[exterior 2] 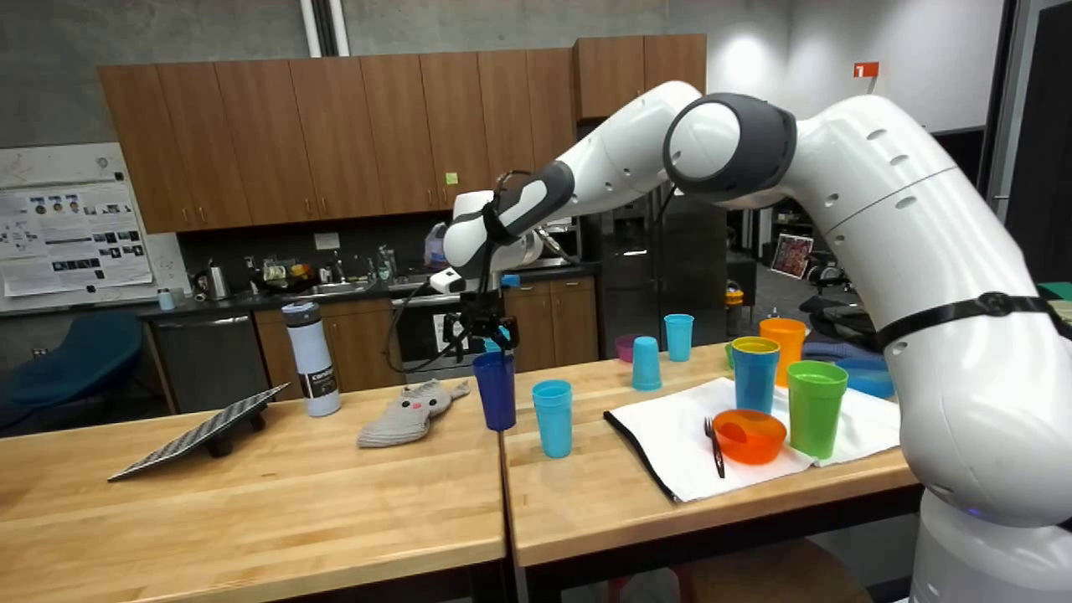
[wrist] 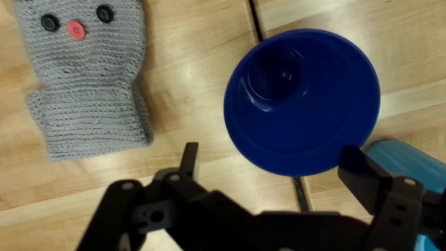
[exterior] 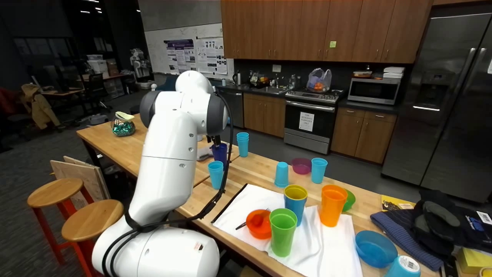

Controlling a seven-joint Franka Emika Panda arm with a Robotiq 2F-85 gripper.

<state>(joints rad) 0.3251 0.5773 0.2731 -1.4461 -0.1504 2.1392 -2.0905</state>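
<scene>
My gripper (wrist: 270, 153) is open and empty, pointing down just above a dark blue cup (wrist: 306, 115). In the wrist view its right fingertip overlaps the cup's rim; I cannot tell whether they touch. The cup stands upright by the seam between two tables and shows in both exterior views (exterior: 220, 154) (exterior 2: 496, 402). A grey knitted toy (wrist: 90, 90) with button eyes and a pink nose lies left of the cup in the wrist view. A light blue cup (exterior 2: 553, 419) stands on the cup's other side and is partly hidden by the right finger in the wrist view (wrist: 407, 164).
A stack of light blue cups (exterior: 242, 144) stands behind the gripper. A pale bottle (exterior 2: 311, 360) and a slanted board (exterior 2: 201, 431) are further left. A white cloth (exterior 2: 670, 435) bears an orange bowl (exterior 2: 749, 437), a green cup (exterior 2: 816, 410) and an orange cup (exterior: 333, 206).
</scene>
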